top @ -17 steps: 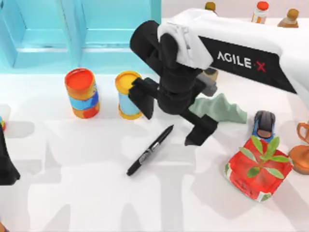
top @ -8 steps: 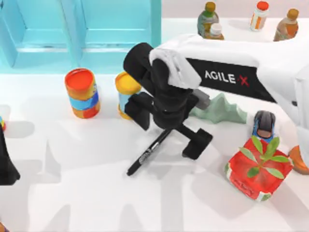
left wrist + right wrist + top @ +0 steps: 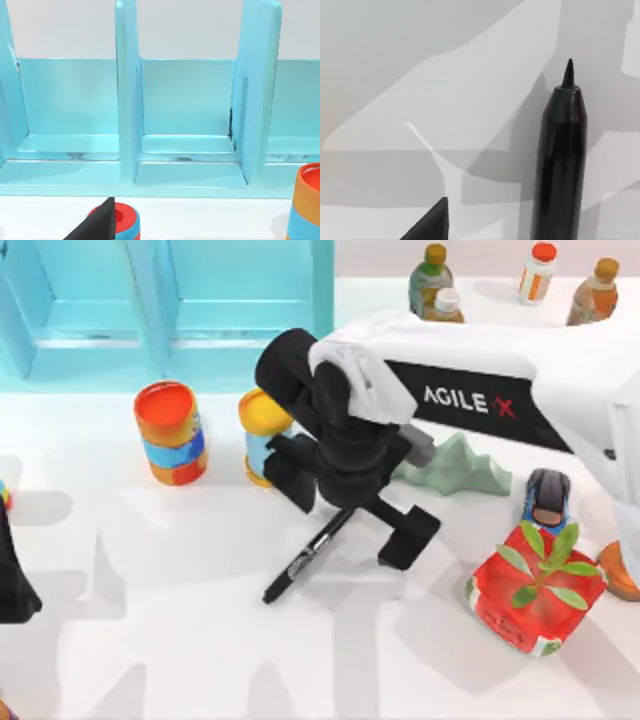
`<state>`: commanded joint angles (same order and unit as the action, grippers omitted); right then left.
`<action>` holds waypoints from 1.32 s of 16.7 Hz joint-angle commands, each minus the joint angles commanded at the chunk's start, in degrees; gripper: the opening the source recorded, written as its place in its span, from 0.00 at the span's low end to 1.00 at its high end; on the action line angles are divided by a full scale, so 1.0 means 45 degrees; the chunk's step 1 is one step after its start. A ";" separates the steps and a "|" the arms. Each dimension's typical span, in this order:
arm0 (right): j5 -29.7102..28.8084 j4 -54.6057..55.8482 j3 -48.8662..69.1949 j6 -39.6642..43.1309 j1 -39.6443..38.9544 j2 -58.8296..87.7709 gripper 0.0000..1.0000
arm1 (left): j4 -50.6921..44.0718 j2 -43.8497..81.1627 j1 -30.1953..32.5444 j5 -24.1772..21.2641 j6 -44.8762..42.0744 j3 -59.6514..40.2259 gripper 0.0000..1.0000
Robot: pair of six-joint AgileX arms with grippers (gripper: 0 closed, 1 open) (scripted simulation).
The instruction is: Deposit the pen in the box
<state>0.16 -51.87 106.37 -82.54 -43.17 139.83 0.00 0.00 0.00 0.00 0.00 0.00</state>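
Note:
The pen (image 3: 300, 565) is slim and black with a pale label band. It lies slanted on the white table, and its upper end is hidden under my right gripper (image 3: 350, 505). That gripper hangs right over it, open, one finger on each side and both clear of it. In the right wrist view the pen (image 3: 560, 160) runs between the fingers, with one black fingertip (image 3: 431, 223) off to its side. The box (image 3: 180, 300) is a light blue case with upright dividers at the back left, and its compartments (image 3: 185, 125) face the left wrist camera. My left arm (image 3: 10, 575) is parked at the table's left edge.
An orange-and-blue can (image 3: 170, 432) and a yellow-topped can (image 3: 262, 420) stand in front of the box. To the right are a grey-green lump (image 3: 460, 465), a blue toy car (image 3: 547, 498) and a red plant pot (image 3: 537, 590). Bottles (image 3: 430, 275) line the back.
My right arm moved left and down until the open gripper straddled the pen's upper end. It has hardly shifted in the last half second. The pen has not moved.

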 joint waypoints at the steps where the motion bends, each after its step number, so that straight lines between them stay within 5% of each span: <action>1: 0.0000 0.0000 0.0000 0.0000 0.0000 0.0000 0.55 | 0.0000 0.0000 0.0000 0.0000 0.0000 0.0000 1.00; 8: 0.0000 0.0000 0.0000 0.0000 0.0000 0.0000 0.02 | 0.0000 0.0000 0.0000 0.0000 0.0000 0.0000 1.00; 22: -0.0588 -0.1980 0.0073 0.0765 0.0453 -0.0842 0.00 | 0.0000 0.0000 0.0000 0.0000 0.0000 0.0000 1.00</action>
<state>-2.48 -60.78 106.70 -79.10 -41.13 136.04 0.00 0.00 0.00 0.00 0.00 0.00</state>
